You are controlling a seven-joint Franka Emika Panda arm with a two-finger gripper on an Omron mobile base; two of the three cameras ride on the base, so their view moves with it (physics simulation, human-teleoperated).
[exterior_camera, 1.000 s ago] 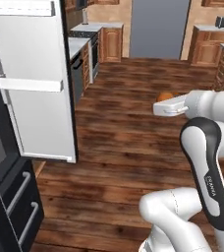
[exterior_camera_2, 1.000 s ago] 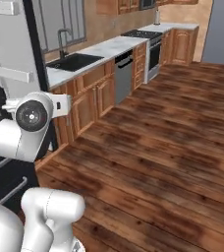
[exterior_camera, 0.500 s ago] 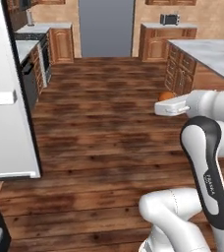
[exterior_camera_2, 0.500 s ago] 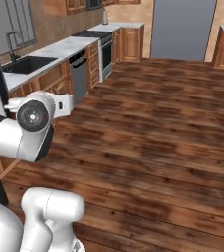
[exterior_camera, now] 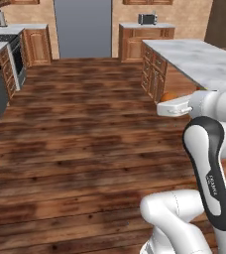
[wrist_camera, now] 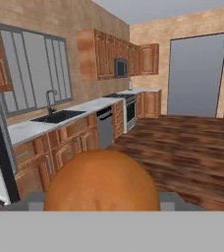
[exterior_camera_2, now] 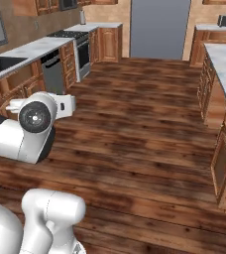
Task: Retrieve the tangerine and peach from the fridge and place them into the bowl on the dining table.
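- The tangerine [wrist_camera: 102,180], evenly bright orange, sits clamped in the pincer [exterior_camera: 167,107]; in the hand view it bulges up from the bottom edge between the finger tips, and in the left base view a sliver of orange [exterior_camera: 168,95] shows just above the white hand.
- The pincer is grasping the tangerine, held in the air above the floor, not resting on any surface.
- Just beyond the hand in the left base view stands the dining table [exterior_camera: 199,56], its white-grey marble worktop running back along the right edge of the room over a brown wooden base with drawers.
- The floor [exterior_camera: 80,129] is dark wooden planking, wide and bare through the middle of the room.
- Along the opposite side runs a wall counter [exterior_camera_2: 23,52] with wood cabinets, a dark sink [wrist_camera: 57,116] with a tap under a window [wrist_camera: 33,71], a dishwasher [exterior_camera_2: 53,72] and a stove [exterior_camera_2: 70,37].
- At the far end a plain grey panel [exterior_camera: 82,27] stands between wood cabinets; a small toaster-like appliance [exterior_camera: 147,19] sits on the counter to its right.
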